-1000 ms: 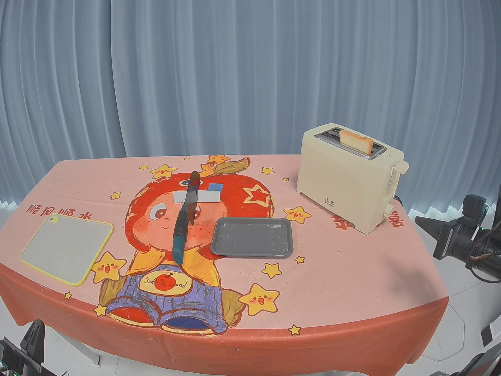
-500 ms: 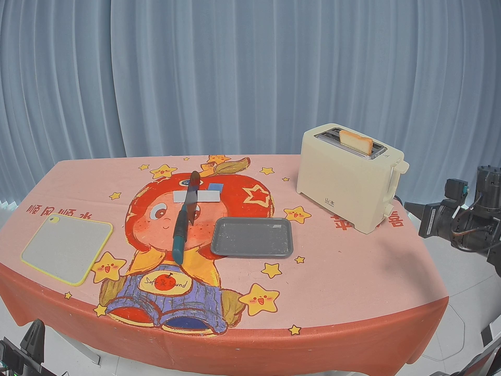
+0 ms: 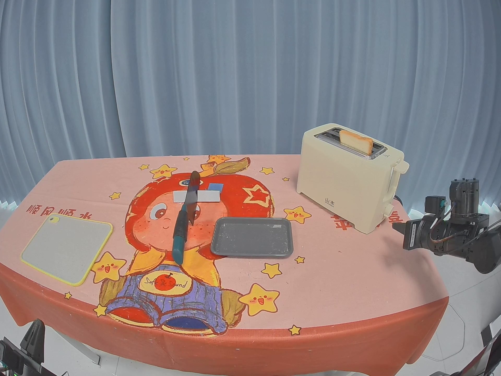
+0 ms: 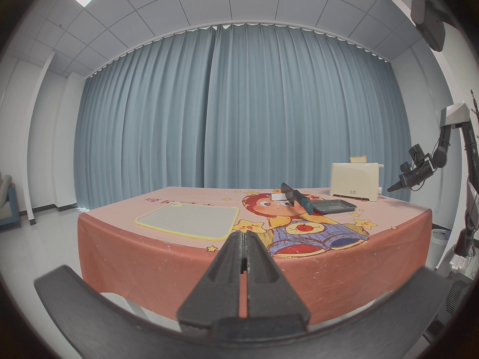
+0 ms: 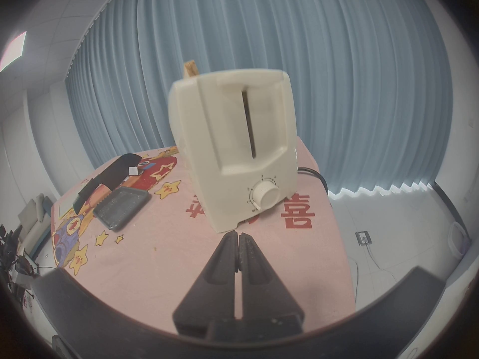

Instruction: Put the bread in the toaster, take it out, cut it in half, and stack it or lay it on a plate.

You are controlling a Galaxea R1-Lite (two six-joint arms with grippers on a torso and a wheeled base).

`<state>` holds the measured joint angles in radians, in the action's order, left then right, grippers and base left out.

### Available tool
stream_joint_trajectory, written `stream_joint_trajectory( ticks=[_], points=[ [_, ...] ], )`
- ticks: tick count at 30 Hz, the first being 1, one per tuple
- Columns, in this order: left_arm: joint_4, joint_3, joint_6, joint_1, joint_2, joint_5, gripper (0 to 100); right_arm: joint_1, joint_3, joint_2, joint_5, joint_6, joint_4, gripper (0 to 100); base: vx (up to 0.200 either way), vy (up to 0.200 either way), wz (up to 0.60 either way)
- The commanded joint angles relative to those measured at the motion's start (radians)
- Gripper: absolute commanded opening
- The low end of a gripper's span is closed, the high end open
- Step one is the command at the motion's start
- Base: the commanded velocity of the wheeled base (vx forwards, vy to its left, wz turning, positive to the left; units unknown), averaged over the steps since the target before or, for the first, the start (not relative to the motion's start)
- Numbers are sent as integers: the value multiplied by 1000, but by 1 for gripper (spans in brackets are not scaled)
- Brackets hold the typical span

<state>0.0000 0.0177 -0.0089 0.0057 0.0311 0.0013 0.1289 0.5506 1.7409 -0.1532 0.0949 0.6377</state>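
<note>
**Bread up in toaster; both sets of fingers together, empty**

One slice of bread (image 3: 356, 142) stands upright in a top slot of the one toaster (image 3: 347, 184). The right fingers (image 3: 398, 227) are pressed together over the table's (image 3: 355, 288) right edge. They point at the toaster's end, near it but apart, with the bread higher and farther in. The left fingers (image 4: 241, 245) are together, low before the table's front-left edge, well apart from the bread.

Count: one knife (image 3: 183, 220), one grey plate (image 3: 252, 237) just right of it, one cutting board (image 3: 65, 246) at far left.

The right wrist view gives the toaster's end face with a lever slot and a dial (image 5: 264, 194). The head view gives the slots from above.
</note>
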Motion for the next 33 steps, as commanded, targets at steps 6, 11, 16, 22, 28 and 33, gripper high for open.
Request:
stream_joint_trajectory(
  ticks=[6,11,16,22,28,33],
  points=[
    [0,-18,0,0,1,0,0,-9,25,82,4,0,2,0,0,0,0],
    [-2,-18,0,0,1,0,0,-22,31,111,6,5,60,0,0,0,0],
    [0,-18,0,0,1,0,0,-20,23,174,9,5,183,0,0,0,0],
    [0,-18,0,0,1,0,0,-17,14,186,11,2,191,0,0,0,0],
    [0,-18,0,0,1,0,0,-20,23,197,11,5,194,0,0,0,0],
    [0,-18,0,0,1,0,0,-20,32,207,11,11,194,0,0,0,0]
  ],
)
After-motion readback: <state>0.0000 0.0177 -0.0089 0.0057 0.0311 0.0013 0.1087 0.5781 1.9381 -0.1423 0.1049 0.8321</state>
